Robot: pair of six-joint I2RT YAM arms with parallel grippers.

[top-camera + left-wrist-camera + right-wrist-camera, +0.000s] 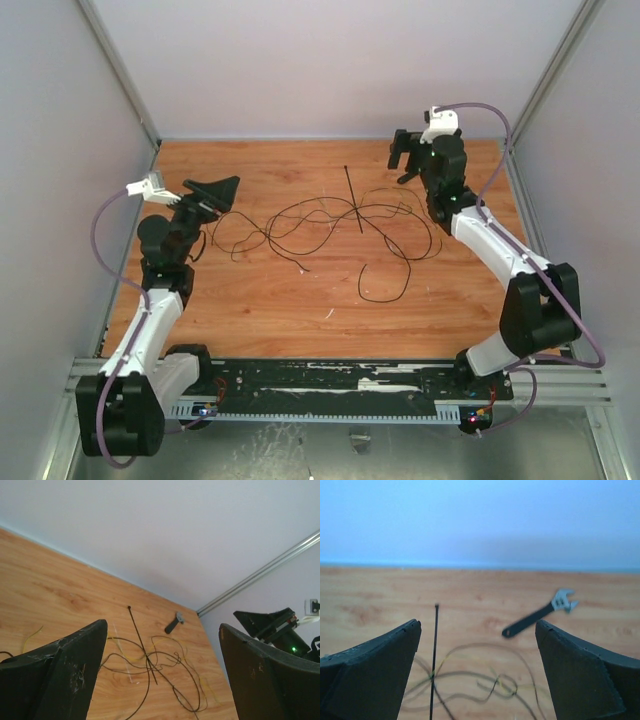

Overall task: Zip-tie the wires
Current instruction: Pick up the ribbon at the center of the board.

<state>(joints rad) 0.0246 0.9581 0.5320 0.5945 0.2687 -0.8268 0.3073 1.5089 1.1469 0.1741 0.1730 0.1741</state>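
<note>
The wires [330, 225] lie in loose dark loops across the middle of the wooden table [260, 320]. The zip tie [353, 200], a short straight black strip, lies across their far side. My left gripper [213, 188] hangs open to the left of the loops with nothing between its fingers. My right gripper [404, 157] is open and empty at the far right, above and behind the loops. The left wrist view looks past the left gripper [162, 626] at the zip tie [138, 637] crossing the wires [150, 655]. Past the right gripper [477, 624] show the zip tie [434, 655] and the wires [488, 644].
A dark-handled wrench with a grey head [535, 617] lies on the wood beyond the loops, near the back wall, also the wrench [172, 624] in the left wrist view. Grey walls enclose the table on three sides. A black rail [340, 385] runs along the near edge.
</note>
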